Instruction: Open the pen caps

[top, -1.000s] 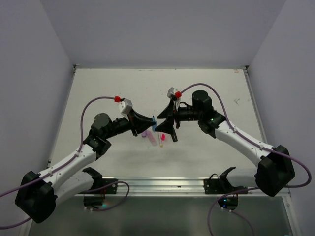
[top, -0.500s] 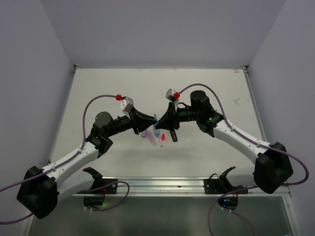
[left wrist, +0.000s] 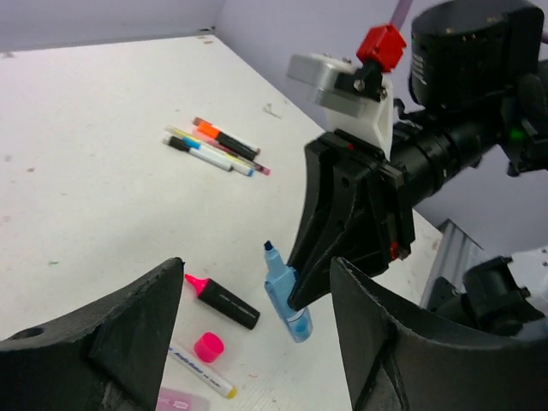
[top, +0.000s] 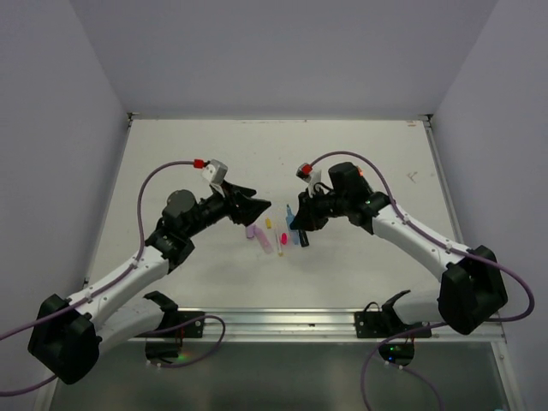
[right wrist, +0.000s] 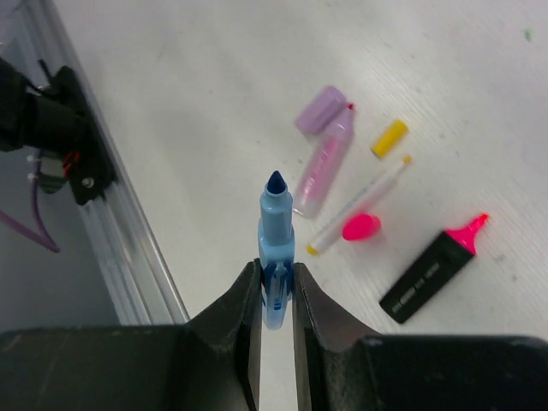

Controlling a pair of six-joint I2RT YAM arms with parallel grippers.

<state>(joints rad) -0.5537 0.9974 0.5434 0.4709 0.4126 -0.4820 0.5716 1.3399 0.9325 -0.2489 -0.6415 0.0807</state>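
Two grippers over mid-table. Right gripper (right wrist: 276, 295) pinches a light-blue plastic highlighter (right wrist: 276, 231), its dark-blue tip bare and pointing up. Left gripper (left wrist: 257, 265) is spread wide and empty. Lilac cap (right wrist: 320, 109), yellow cap (right wrist: 390, 137) and pink cap (right wrist: 361, 227) lie loose mid-table on the white table (top: 171, 154), beside a lilac pen (right wrist: 324, 163), a thin white pen (right wrist: 355, 205) and a black pink-tipped highlighter (right wrist: 428, 274).

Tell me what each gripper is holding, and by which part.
Right gripper: its fingers pinch the light-blue plastic highlighter by the barrel, dark tip bare and pointing away. Left gripper: open, holding nothing.
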